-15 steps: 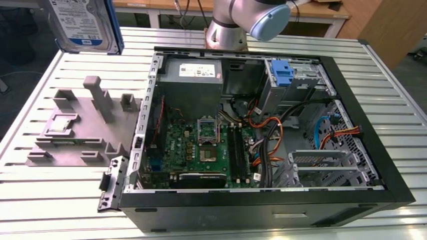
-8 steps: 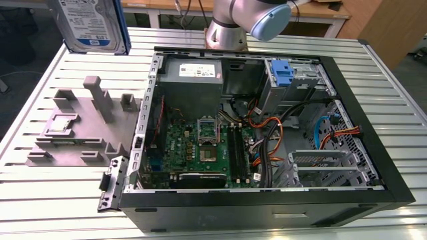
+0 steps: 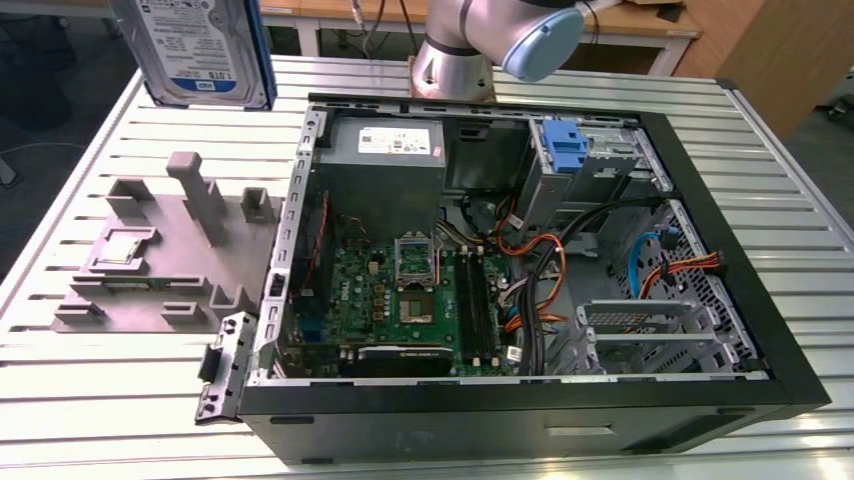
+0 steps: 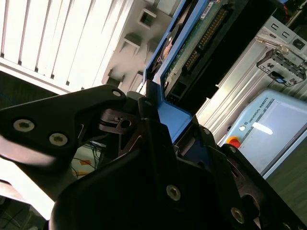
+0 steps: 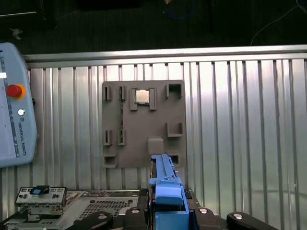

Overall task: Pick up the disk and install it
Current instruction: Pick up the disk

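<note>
The disk (image 3: pixel 200 50) hangs over the table (image 3: pixel 120 400), pinched edgewise in the pincer (image 5: pixel 168 211). It is lifted but not installed, and needs lining up with the drive bay (image 3: pixel 627 150).

The gripper (image 5: pixel 165 211) hangs high, facing down — jaws clamped on the disk (image 3: pixel 200 50).

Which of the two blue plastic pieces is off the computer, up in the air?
The blue frame around the disk, which the gripper holds above the table. The other, the blue bracket, sits inside the computer case.
</note>
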Tool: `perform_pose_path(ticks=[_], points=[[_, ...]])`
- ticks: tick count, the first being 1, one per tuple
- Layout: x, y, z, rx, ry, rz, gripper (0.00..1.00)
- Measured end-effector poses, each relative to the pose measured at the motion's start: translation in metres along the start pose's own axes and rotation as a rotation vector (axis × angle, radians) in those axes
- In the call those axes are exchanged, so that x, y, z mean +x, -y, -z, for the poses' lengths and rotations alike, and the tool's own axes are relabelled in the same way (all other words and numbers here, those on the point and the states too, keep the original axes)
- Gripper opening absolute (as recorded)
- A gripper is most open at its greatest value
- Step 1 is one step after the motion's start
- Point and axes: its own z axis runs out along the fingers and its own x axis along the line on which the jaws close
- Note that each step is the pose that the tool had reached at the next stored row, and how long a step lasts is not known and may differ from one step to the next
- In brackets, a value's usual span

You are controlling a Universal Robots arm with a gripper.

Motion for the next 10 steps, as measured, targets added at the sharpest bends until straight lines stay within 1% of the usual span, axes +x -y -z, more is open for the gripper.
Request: perform_pose_path(ticks=[10], points=[[-0.0008,0.0169,0.0002,0.0000,0.0000,0.000,0.37]])
